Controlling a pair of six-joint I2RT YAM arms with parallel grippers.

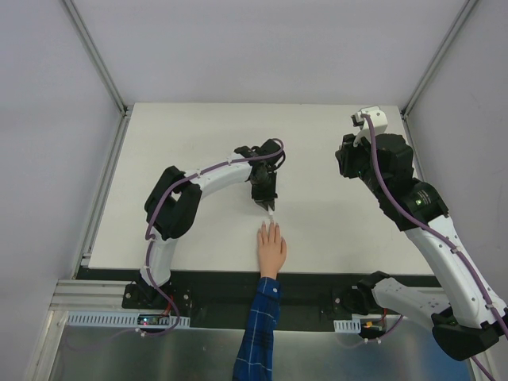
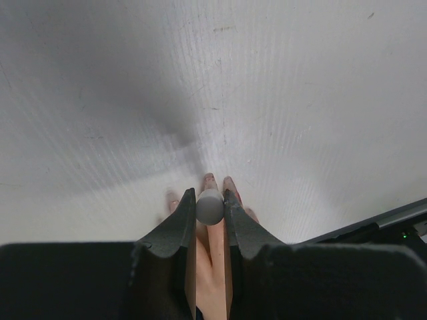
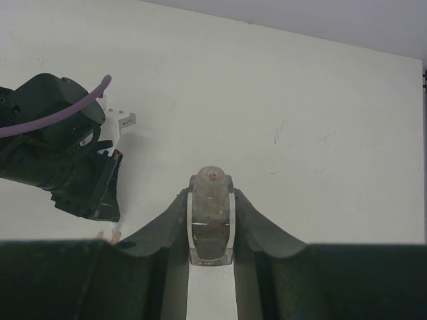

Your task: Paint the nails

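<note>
Bright, even light; soft shadow on table (image 2: 100, 120); left gripper (image 2: 210, 197) blurred up close.

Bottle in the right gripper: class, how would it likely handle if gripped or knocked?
The bottle looks like clear glass, so it is probably rigid, smooth and rather slippery. Clamped in the right gripper, it looks small and narrow, so likely light, yet apt to tip if stood down carelessly.
</note>
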